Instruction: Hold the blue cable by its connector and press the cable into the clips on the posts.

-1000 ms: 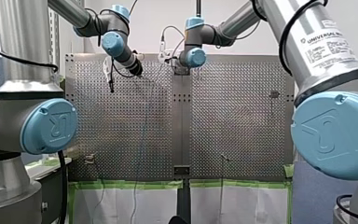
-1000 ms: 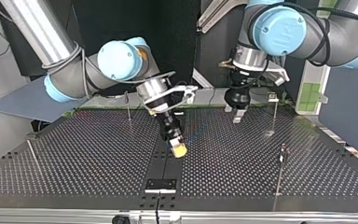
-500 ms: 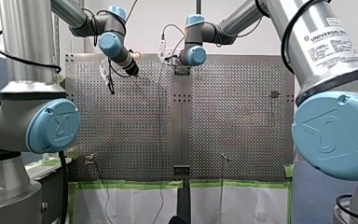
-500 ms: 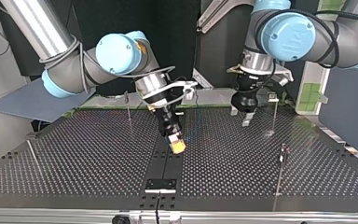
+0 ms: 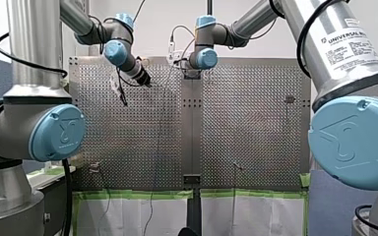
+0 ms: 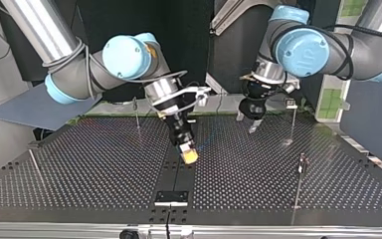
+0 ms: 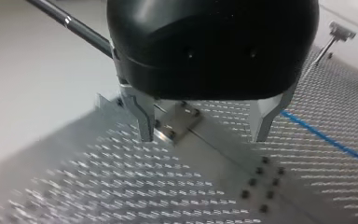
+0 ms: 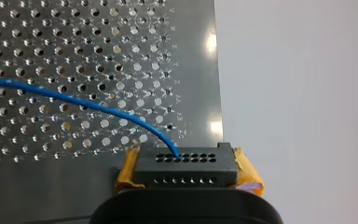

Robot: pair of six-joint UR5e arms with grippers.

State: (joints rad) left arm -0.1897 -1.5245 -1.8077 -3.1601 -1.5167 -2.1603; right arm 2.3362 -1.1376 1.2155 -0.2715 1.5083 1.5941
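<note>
Keeps the connector (image 8: 186, 169) pinched in the right gripper (image 6: 189, 155) at the desk's (image 6: 79, 169) middle. Swings the left gripper (image 7: 203, 135), wide and empty, back toward the blue cable (image 8: 74, 99), seemingly ready to press.

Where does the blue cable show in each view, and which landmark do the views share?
Front view: the cable, a thin line left of the centre strip; colour unclear.
Top view: faint, running from my right pincer toward the view's right.
Left wrist view: beside my left pincer, above the table.
Right wrist view: curving into the connector that the pincer holds.
Landmark: the centre strip.
</note>
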